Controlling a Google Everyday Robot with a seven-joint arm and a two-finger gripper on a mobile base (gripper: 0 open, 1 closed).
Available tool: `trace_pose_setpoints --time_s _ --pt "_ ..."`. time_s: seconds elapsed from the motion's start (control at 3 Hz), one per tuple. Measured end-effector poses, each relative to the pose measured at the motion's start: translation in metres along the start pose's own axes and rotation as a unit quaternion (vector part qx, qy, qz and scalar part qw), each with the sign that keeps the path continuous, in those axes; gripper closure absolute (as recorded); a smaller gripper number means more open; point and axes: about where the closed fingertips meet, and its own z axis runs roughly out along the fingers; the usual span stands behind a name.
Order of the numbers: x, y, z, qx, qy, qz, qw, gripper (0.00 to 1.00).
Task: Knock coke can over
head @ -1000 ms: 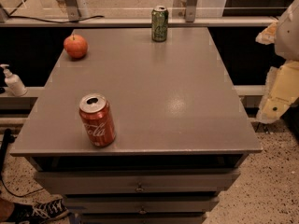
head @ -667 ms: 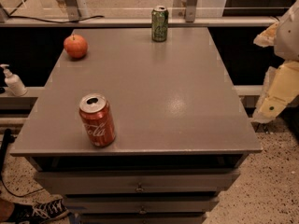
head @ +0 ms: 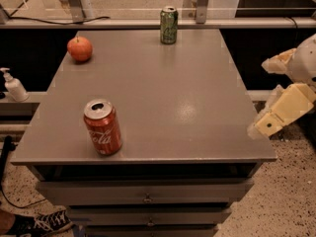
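The coke can (head: 102,127) stands upright near the front left corner of the grey table (head: 163,83); it is red with white script and a silver top. My gripper (head: 261,98) hangs off the table's right edge, at about mid depth, far to the right of the can. Its two cream fingers (head: 284,113) stand apart and hold nothing.
A green can (head: 169,25) stands upright at the table's back edge. An orange-red apple (head: 80,49) lies at the back left. A soap dispenser (head: 15,86) sits on a ledge to the left. Drawers run below the table front. A shoe (head: 42,222) is on the floor at front left.
My gripper has shifted slightly left toward the table's right edge. The cans and the apple have not moved.
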Motion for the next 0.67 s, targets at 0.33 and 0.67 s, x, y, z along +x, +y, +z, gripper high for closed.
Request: trace_pose_setpoints --time_s 0.33,0.67 --pt "-0.023 0.021 0.015 -0.011 -0.098 0.014 0.995 0.0" --pt "-0.057 0.044 0.022 -0.028 -0.188 0.009 0.9818 0.0"
